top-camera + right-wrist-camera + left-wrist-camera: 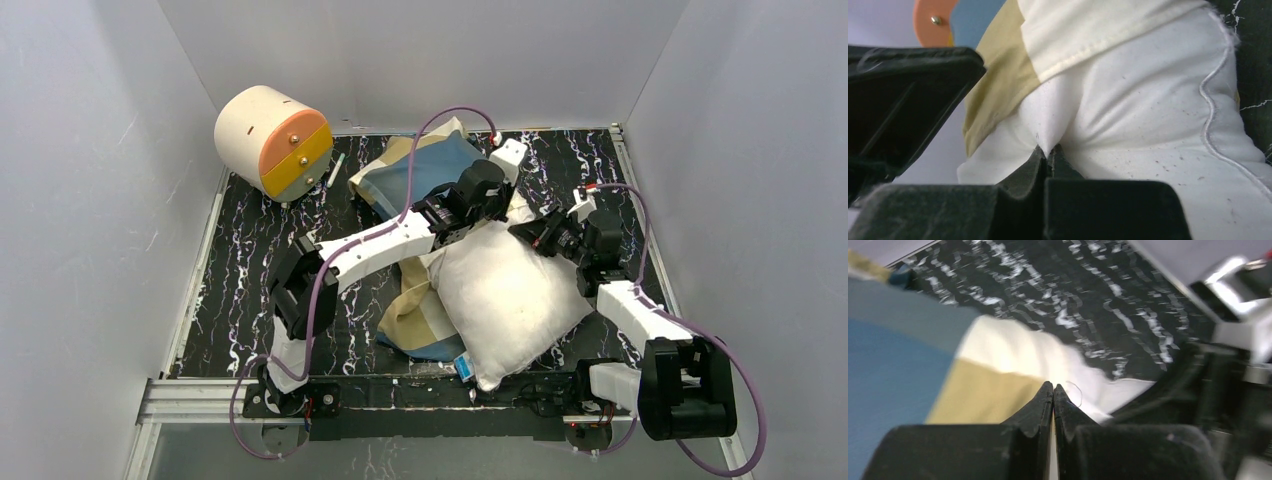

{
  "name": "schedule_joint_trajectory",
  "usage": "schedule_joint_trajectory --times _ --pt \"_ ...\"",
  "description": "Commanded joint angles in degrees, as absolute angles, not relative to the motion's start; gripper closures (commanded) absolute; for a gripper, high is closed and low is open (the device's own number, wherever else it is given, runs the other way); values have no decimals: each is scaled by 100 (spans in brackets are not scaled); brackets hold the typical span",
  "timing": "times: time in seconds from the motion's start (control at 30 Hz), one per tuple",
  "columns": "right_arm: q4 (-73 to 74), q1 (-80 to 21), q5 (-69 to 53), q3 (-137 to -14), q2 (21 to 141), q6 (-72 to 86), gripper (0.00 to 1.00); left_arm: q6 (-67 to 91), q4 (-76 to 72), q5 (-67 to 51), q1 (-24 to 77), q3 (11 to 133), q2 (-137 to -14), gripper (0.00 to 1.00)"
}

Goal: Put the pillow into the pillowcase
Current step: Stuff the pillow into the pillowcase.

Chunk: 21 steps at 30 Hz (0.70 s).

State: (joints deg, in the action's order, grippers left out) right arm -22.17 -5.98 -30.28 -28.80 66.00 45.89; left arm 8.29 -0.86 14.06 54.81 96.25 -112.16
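Observation:
The white pillow (505, 295) lies at the middle right of the table, its near corner by the front edge. The blue, tan and cream pillowcase (430, 165) is spread behind and left of it, with a crumpled part at the pillow's left side. My left gripper (515, 208) is at the pillow's far end; the left wrist view shows it (1053, 386) shut, nothing between the jaws. Right beside it, my right gripper (527, 232) (1049, 149) is shut on a puckered pinch of the pillow (1148, 125), just under the pillowcase hem (1088, 30).
A cream-and-orange cylinder (272, 140) lies at the back left corner, a small pen (335, 170) next to it. Grey walls close in the black marbled table (250, 260) on three sides. A metal rail (200, 395) runs along the front edge.

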Motion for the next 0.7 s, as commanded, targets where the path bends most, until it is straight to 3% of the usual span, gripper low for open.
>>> schedule_joint_trajectory --times 0.0,0.23,0.37,0.53,0.67 --pt "-3866 -716 -2365 -2556 6364 5788 99 1439 -413 474 5866 9957 -10709 100" --pt "-3319 -714 -1938 -2701 6066 5548 99 1055 -74 1061 6047 9549 -10412 100" --pt "-2979 -718 -2016 -2650 5830 5345 99 94 873 2237 6047 9725 -10516 68" --pt "-2915 -712 -2100 -2507 5805 5341 99 -659 1157 2799 6042 9886 -10746 45" --pt "-2921 -719 -2156 -2566 5822 5326 99 -1051 1213 3236 6034 10053 -11134 35"
